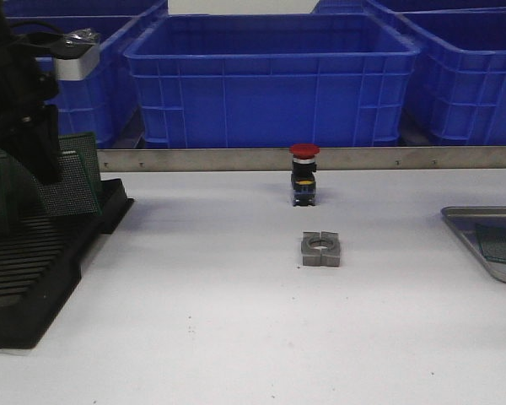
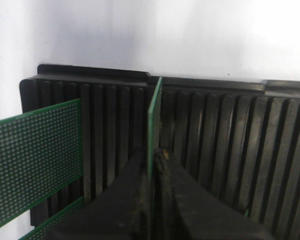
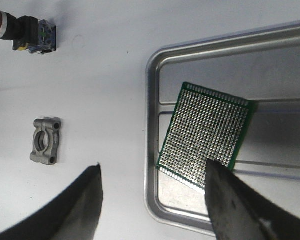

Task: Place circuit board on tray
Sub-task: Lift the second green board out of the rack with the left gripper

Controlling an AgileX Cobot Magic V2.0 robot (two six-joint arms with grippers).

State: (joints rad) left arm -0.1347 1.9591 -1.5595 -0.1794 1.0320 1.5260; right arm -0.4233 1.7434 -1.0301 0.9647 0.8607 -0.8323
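My left gripper [image 2: 152, 155] is shut on a green circuit board [image 2: 154, 115], seen edge-on, standing in or just above the slots of the black rack [image 2: 215, 130]. In the front view this board [image 1: 74, 179] shows at the far left by the left gripper [image 1: 49, 169]. The silver-grey tray [image 3: 152, 100] lies under my right gripper [image 3: 154, 167], which is open and empty above the tray's corner. A second green board [image 3: 205, 135] lies flat in the tray. The tray [image 1: 468, 232] shows at the right edge of the front view; the right gripper does not show there.
Another green board [image 2: 35, 150] stands in the rack [image 1: 34, 270]. A red-capped push button [image 1: 304, 175] and a grey metal clamp [image 1: 321, 249] sit mid-table; both also show in the right wrist view. Blue bins [image 1: 270, 76] stand behind a metal rail.
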